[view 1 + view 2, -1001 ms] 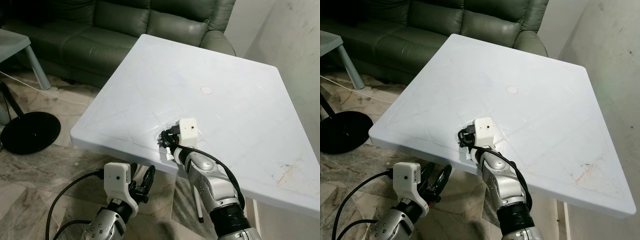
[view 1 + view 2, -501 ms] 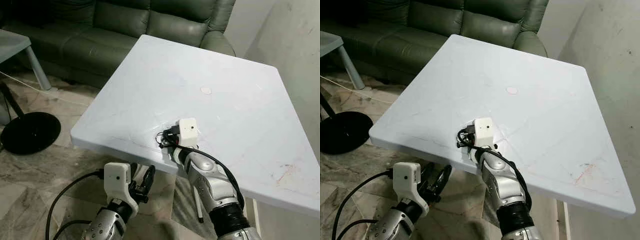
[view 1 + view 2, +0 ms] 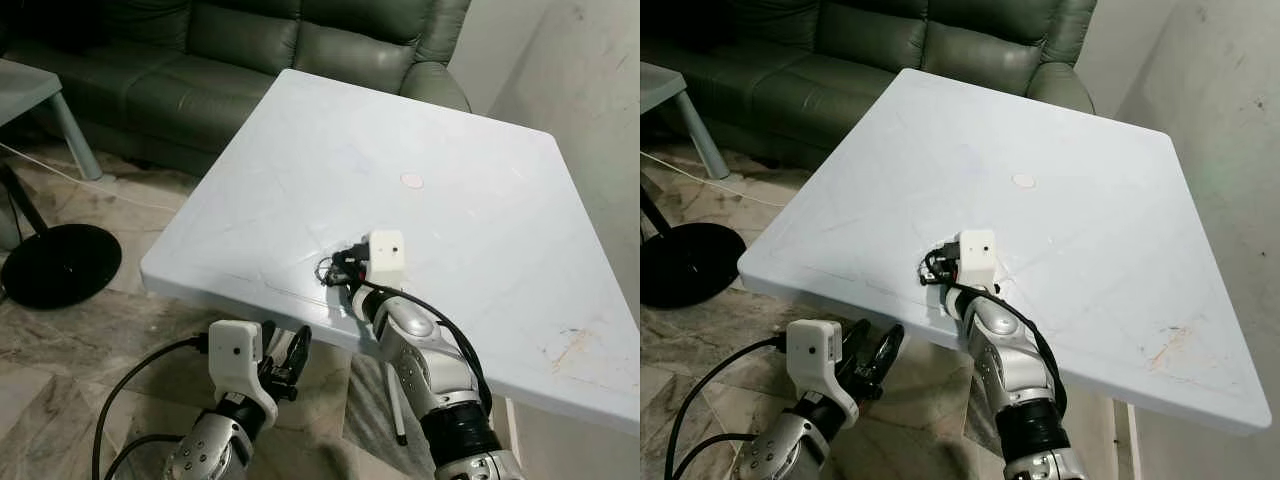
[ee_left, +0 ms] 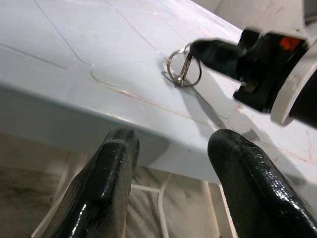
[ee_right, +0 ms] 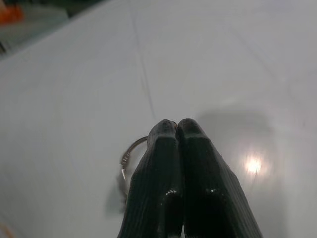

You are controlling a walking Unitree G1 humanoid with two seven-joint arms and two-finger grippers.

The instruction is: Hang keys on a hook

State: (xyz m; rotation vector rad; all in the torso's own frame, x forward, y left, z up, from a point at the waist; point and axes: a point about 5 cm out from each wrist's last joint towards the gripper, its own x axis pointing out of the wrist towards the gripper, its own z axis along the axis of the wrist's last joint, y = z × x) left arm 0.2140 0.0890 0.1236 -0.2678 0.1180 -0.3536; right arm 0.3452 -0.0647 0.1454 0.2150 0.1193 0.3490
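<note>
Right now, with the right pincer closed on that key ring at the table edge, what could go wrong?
1. The right pincer pinches only the thin key ring, which still touches the white table; it may slip out on lifting.
2. The ring lies near the table's front edge, so a slip could send it to the floor.
3. The left pincer waits open just outside that edge; moving it inward could strike the right pincer.
</note>
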